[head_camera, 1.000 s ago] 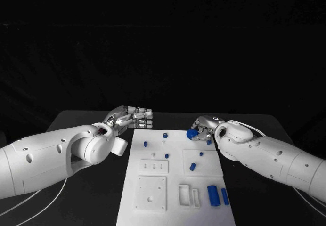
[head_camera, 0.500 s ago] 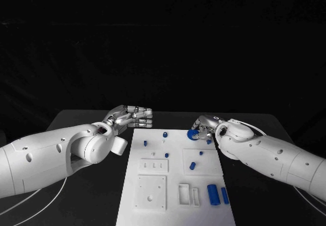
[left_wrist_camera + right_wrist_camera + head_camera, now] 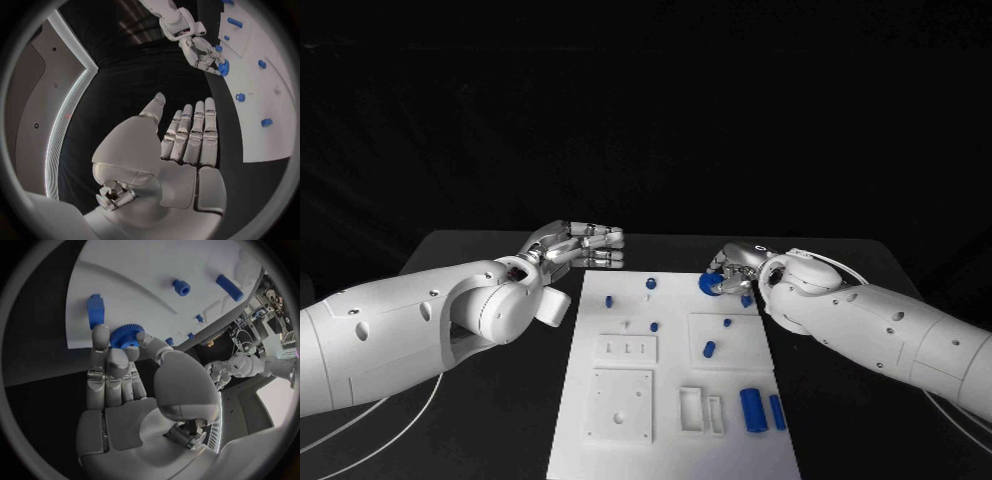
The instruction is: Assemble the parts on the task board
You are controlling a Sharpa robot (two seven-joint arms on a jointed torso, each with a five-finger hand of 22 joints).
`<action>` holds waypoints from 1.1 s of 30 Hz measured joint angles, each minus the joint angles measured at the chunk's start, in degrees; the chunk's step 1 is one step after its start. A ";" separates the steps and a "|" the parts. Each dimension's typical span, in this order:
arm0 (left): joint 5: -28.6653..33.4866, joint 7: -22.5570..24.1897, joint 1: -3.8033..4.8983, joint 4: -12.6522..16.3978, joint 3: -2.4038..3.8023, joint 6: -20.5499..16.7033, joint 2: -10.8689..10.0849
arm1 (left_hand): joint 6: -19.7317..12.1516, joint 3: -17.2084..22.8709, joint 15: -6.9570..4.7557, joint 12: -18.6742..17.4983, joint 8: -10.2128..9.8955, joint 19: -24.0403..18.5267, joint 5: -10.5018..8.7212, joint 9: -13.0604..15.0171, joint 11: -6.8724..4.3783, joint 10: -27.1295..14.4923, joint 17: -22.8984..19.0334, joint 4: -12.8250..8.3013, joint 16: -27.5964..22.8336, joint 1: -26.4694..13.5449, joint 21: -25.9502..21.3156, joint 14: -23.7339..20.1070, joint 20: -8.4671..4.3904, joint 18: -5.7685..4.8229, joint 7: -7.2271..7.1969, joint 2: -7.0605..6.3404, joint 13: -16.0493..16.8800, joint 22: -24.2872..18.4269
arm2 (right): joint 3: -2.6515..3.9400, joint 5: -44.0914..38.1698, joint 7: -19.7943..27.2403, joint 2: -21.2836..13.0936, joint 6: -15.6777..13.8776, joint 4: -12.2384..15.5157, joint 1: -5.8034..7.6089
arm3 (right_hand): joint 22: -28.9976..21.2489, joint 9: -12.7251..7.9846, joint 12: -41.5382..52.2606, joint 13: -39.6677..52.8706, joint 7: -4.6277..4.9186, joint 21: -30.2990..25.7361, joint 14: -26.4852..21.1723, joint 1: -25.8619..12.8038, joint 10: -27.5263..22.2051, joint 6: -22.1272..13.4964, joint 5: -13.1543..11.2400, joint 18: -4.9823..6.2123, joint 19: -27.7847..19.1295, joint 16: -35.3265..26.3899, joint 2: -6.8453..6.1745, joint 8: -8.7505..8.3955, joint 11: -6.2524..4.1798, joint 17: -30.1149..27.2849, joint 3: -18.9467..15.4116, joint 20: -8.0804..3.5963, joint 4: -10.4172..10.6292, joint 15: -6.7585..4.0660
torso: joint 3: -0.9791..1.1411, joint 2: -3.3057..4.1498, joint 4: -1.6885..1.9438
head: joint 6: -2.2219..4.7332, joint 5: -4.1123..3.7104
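Lying nearest on the task board (image 3: 733, 450): two blue cylinders (image 3: 759, 411) side by side at its right edge, beside empty rectangular slots (image 3: 700, 412).
Mid-board: a short blue peg (image 3: 708, 350) on the raised square; small pegs beyond.
Far right corner: right hand (image 3: 734, 275) pinching a blue toothed gear (image 3: 127, 335) between thumb and fingertips, just above the board's edge. Risk: the grip looks shallow; a tilt on lowering could jam the gear or drop it onto the desk (image 3: 473, 255).
Far left: left hand (image 3: 577, 247) released, fingers straight, off the board and unable to steady it.
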 measured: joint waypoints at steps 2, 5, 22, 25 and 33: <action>0.00 -0.04 0.00 0.00 0.00 0.01 -0.02 | -0.52 0.00 0.01 0.00 0.00 0.00 0.00 -0.05 0.00 0.00 0.00 0.00 0.00 0.00 0.00 -0.41 0.00 0.00 0.10 0.00 0.00 0.00 | 0.01 0.00 0.05 -0.02 0.13 0.03 0.00 | 0.15 0.01 0.00 -0.08 0.07 -0.07 0.00 0.33 -0.18 -0.28 0.00 0.00 0.00 -0.22 -0.33 0.00 0.00 0.00 -0.32 0.00 -0.72 0.00 | 0.00 0.01 0.00 | -0.01 -0.04; -0.01 -0.11 0.00 0.00 0.00 0.02 -0.05 | -0.52 0.17 0.01 0.00 0.00 0.00 0.00 -0.05 0.01 -0.01 0.00 -0.17 0.00 0.00 0.00 -0.41 0.00 0.00 0.10 0.00 0.00 0.00 | 0.06 -0.12 0.08 -0.03 0.23 0.07 0.00 | 0.48 -0.01 -0.25 -0.21 -0.50 -0.10 0.00 0.86 -0.17 1.61 0.23 0.00 0.00 -0.22 -0.24 -0.28 0.01 0.00 0.52 0.00 -1.59 0.00 | 0.00 0.01 0.01 | -0.01 -0.07; -0.05 -0.22 0.00 0.04 -0.01 0.08 -0.12 | -0.52 0.38 0.01 0.00 0.00 -0.21 0.00 -0.05 0.20 -0.20 0.00 -0.38 0.00 0.00 0.00 -0.41 0.21 0.02 0.10 0.00 0.00 0.00 | -0.18 -4.36 -0.72 -0.18 -1.20 3.29 -0.40 | 1.82 0.24 0.18 0.42 -2.60 0.49 0.21 0.54 0.94 7.83 0.01 0.00 0.21 0.07 -0.72 -0.18 -0.53 0.47 0.00 -0.21 -1.39 -0.20 | -0.08 -0.04 0.02 | 0.20 0.19; -0.06 -0.22 0.00 0.05 -0.01 0.08 -0.13 | -0.52 0.38 0.01 0.00 0.00 -0.21 0.00 -0.05 0.20 -0.20 0.00 -0.38 0.00 0.00 0.00 -0.41 0.21 0.02 0.10 0.00 0.00 0.00 | -0.19 -5.26 -1.03 -0.18 -1.72 3.76 -0.36 | 1.88 0.24 0.18 0.52 -2.57 0.49 0.20 0.47 0.98 7.97 -0.07 0.00 0.21 0.30 -0.78 -0.19 -0.55 0.57 -0.26 -0.21 -1.15 -0.20 | -0.07 -0.04 0.02 | 0.35 0.25; -0.07 -0.24 0.00 0.04 -0.01 0.08 -0.18 | -0.52 0.38 0.01 0.00 0.00 -0.21 0.00 -0.05 0.20 -0.20 0.00 -0.38 0.00 0.00 0.00 -0.41 0.21 0.02 0.10 0.00 0.00 0.00 | -0.18 -7.33 -1.90 -0.15 -3.21 6.00 0.07 | 1.96 0.25 0.19 0.70 -2.49 0.71 0.20 0.49 1.17 8.07 -0.35 0.00 0.21 0.31 -0.77 -0.04 -0.73 0.62 -0.38 -0.21 -1.12 -0.20 | -0.08 -0.04 0.01 | 0.61 0.57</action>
